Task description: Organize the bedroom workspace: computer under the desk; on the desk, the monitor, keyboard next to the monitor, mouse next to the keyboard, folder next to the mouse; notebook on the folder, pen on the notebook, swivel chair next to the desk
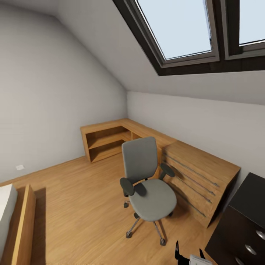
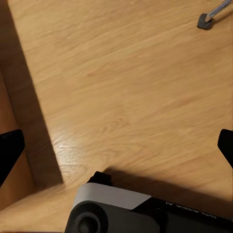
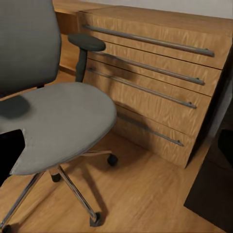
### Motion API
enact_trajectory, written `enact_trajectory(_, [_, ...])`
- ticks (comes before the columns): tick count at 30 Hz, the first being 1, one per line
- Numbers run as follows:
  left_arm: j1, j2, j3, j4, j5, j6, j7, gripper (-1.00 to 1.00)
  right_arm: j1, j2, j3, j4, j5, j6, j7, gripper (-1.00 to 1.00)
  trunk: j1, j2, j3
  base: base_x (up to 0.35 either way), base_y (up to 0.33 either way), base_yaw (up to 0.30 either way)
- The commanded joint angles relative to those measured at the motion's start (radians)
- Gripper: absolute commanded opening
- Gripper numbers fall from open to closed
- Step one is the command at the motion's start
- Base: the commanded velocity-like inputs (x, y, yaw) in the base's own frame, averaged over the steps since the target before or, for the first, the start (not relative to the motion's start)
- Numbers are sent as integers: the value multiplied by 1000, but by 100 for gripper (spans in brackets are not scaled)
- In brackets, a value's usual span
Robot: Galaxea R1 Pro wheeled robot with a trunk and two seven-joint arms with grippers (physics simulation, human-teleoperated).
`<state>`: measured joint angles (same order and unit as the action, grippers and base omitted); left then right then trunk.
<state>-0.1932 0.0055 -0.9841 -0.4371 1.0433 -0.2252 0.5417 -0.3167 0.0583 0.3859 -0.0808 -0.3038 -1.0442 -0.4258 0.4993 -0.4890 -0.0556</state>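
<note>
- Grey upholstered swivel chair [image 1: 147, 184] with black armrests and a chrome star base stands on the wooden floor [image 1: 73, 191], just beside the light-wood chest with long bar handles [image 1: 198, 180]; its seat is bare.
- Black-topped counter with silver-knobbed drawers [image 1: 243, 221] sits nearer than the chest, at the head view's lower right.
- Right claw [image 3: 116, 145]: dark fingertips spread wide at the frame edges, holding nothing, close before the chair seat.
- Left claw [image 2: 116, 145]: fingers wide apart, empty, above the floor near a chair caster [image 2: 206, 22].
</note>
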Motion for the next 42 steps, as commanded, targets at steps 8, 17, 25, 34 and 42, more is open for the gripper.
enact_trajectory(8, [-2, 1, -8, -1, 11, -6, 4, 100, -1, 0, 8, 1, -8, -3, -4, 100, 1, -2, 1, 0, 0, 279])
enact_trajectory(17, [-2, 2, -8, -1, 11, -6, 4, 100, -1, 0, 10, 1, -7, -3, -4, 100, 1, -2, 4, 0, 0, 279])
enact_trajectory(25, [-2, 2, -8, -1, 11, -6, 5, 100, -1, 0, 10, 3, -6, -3, -3, 100, 1, -2, 6, 0, 0, 279])
enact_trajectory(34, [-2, 2, -8, -1, 11, -6, 4, 100, -1, 0, 12, 8, -5, -3, -1, 100, 1, -2, 3, 0, 0, 263])
enact_trajectory(42, [-2, 2, -8, -1, 11, -6, 4, 100, -1, -1, 14, 9, -4, -3, 1, 100, 1, -2, -6, 0, 0, 205])
